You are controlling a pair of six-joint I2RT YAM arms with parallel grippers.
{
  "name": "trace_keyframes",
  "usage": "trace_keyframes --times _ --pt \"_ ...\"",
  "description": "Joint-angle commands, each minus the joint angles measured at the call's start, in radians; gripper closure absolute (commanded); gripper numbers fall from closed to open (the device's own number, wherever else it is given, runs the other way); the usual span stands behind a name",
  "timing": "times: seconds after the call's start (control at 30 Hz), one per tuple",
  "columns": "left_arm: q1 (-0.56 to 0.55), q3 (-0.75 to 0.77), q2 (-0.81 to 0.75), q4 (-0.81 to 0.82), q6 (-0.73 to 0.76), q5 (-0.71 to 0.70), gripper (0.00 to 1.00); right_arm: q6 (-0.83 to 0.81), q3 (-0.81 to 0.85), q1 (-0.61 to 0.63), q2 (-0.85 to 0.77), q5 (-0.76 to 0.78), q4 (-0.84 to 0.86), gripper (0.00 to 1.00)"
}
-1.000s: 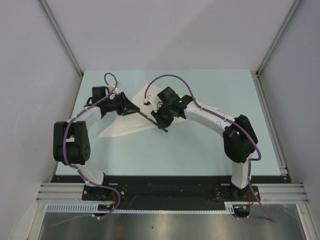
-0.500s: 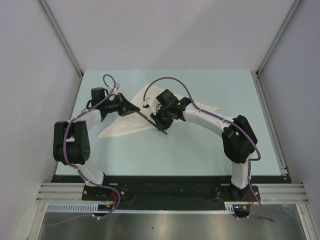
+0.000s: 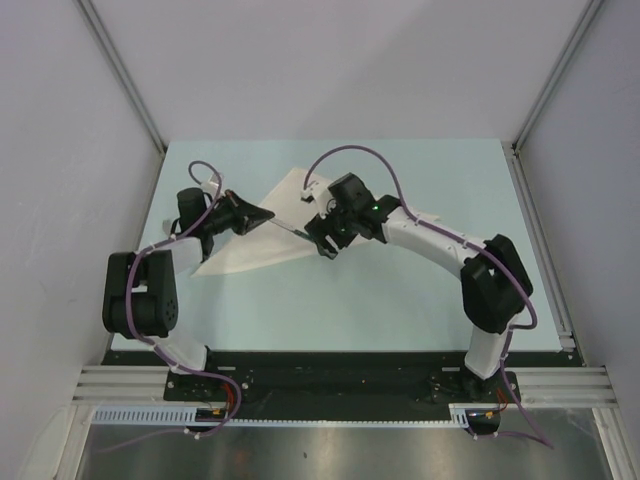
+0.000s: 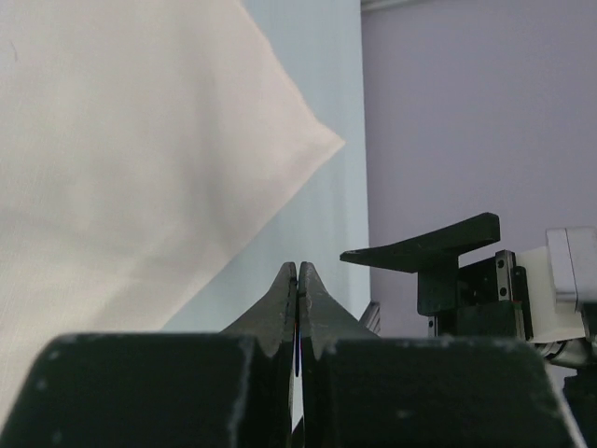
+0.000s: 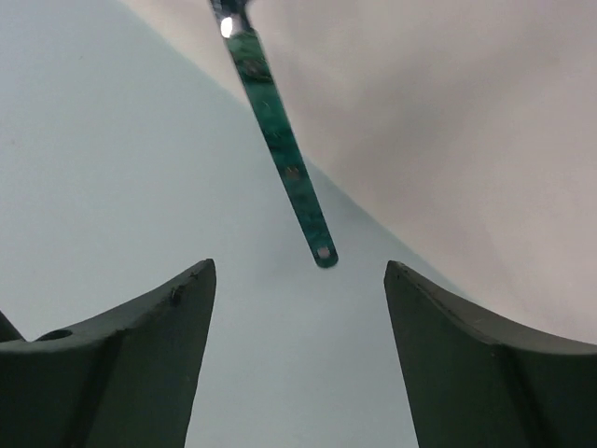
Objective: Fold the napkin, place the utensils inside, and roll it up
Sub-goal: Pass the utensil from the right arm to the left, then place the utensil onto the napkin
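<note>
One napkin [image 3: 250,240]: soft white cloth with a fine matte weave and a triangular outline, lying flat mid-desk [image 3: 400,290], which has a smooth pale blue-green top. One knife [image 5: 280,149]: slim, with a mottled teal handle and small rivets, its blade end held in the left gripper above the cloth and its handle tip over bare desk. Left gripper [image 4: 297,273]: black fingers pressed together near the napkin's corner. Right gripper [image 5: 297,271]: fingers spread wide either side of the handle tip, not touching it. Plain grey-lilac walls [image 3: 330,70] enclose the desk.
</note>
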Motion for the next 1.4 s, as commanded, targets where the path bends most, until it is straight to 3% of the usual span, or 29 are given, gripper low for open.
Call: trace_keyframes --times 0.0,0.03,0.2,0.33,0.53,0.73,0.97,1.33,1.37 --pt "-0.004 -0.076 -0.046 0.370 -0.238 -0.175 1.00 0.088 -0.068 -0.115 -0.192 -0.001 0.154 0.18" --pt "-0.016 -0.086 -0.040 0.399 -0.255 -0.201 1.00 0.105 -0.120 -0.135 -0.226 -0.013 0.177 0.08" --pt "-0.100 -0.148 -0.029 0.528 -0.301 -0.414 1.00 0.165 -0.243 -0.237 -0.408 -0.129 0.278 0.05" --pt "-0.227 -0.203 -0.039 0.604 -0.300 -0.723 1.00 0.179 -0.277 -0.280 -0.467 -0.176 0.287 0.05" --pt "-0.335 -0.243 0.013 0.725 -0.329 -0.939 1.00 0.212 -0.303 -0.290 -0.511 -0.228 0.295 0.05" --pt "-0.341 -0.280 0.116 0.800 -0.395 -0.976 1.00 0.235 -0.317 -0.296 -0.528 -0.272 0.320 0.05" --pt "-0.344 -0.249 0.236 0.894 -0.416 -0.924 1.00 0.240 -0.314 -0.306 -0.534 -0.288 0.326 0.05" --pt "-0.343 -0.222 0.237 0.702 -0.399 -0.925 1.00 0.234 -0.312 -0.309 -0.531 -0.284 0.321 0.05" --pt "-0.341 -0.215 0.237 0.681 -0.395 -0.924 0.96 0.232 -0.311 -0.310 -0.533 -0.284 0.318 0.05"
